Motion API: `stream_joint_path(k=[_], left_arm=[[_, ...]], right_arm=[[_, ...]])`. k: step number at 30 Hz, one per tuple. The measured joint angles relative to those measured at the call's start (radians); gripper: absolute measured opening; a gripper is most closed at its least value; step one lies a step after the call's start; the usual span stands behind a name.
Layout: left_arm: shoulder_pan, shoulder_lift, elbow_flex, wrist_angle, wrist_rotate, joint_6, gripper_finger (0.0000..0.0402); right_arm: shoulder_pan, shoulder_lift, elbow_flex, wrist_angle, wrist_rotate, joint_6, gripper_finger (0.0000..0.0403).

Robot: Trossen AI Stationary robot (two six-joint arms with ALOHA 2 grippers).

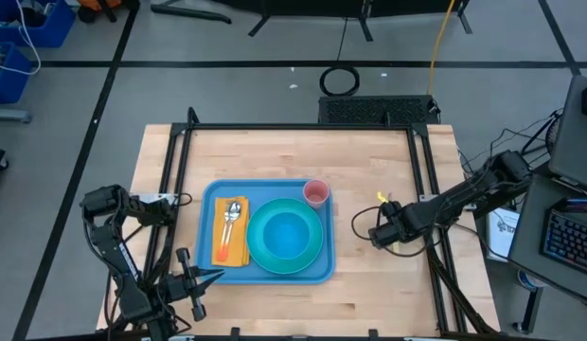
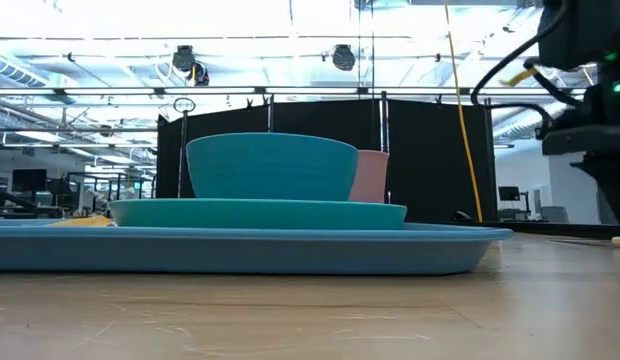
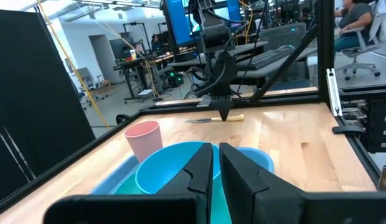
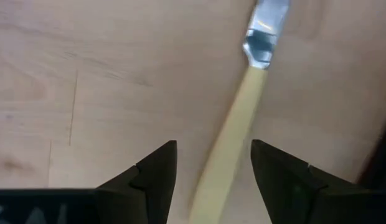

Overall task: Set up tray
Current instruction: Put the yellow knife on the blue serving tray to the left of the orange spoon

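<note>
Seemingly right gripper (image 4: pixel 213 168) over knife (image 4: pixel 233 134).

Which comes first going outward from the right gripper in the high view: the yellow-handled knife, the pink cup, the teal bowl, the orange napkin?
From the right gripper, open above the table:
1. Yellow-handled knife, on bare wood right of the tray, directly by the gripper.
2. Pink cup, tray's far right corner.
3. Teal bowl, on the plate mid-tray.
4. Orange napkin, tray's left side, under the spoon.

Plate (image 1: pixel 286 239), napkin (image 1: pixel 229 248), cup (image 1: pixel 316 193) on tray (image 1: pixel 210 194); knife (image 1: pixel 382 198) right.
</note>
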Motion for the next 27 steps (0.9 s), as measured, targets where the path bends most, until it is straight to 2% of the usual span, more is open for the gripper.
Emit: stream_joint_path(k=[6,15,19,25,27], left_arm=[[0.000,0.000,0.000,0.001,0.005,-0.002,0.0035],[0.000,0.000,0.000,0.001,0.005,-0.002,0.0035],[0.000,0.000,0.000,0.001,0.007,-0.002,0.0035],[0.007,0.000,0.000,0.001,0.047,0.023,0.0035],[0.016,0.000,0.000,0.001,0.073,0.026,0.0035]], right_arm=[[0.000,0.015,-0.120,0.173,-0.029,0.032,0.0194],[0.000,0.017,-0.159,0.183,-0.050,0.060,0.0182],[0.000,0.018,-0.159,0.197,-0.050,0.062,0.0144],[0.000,0.019,-0.160,0.210,-0.044,0.056,0.0047],[0.000,0.019,-0.160,0.213,-0.035,0.040,0.0047]])
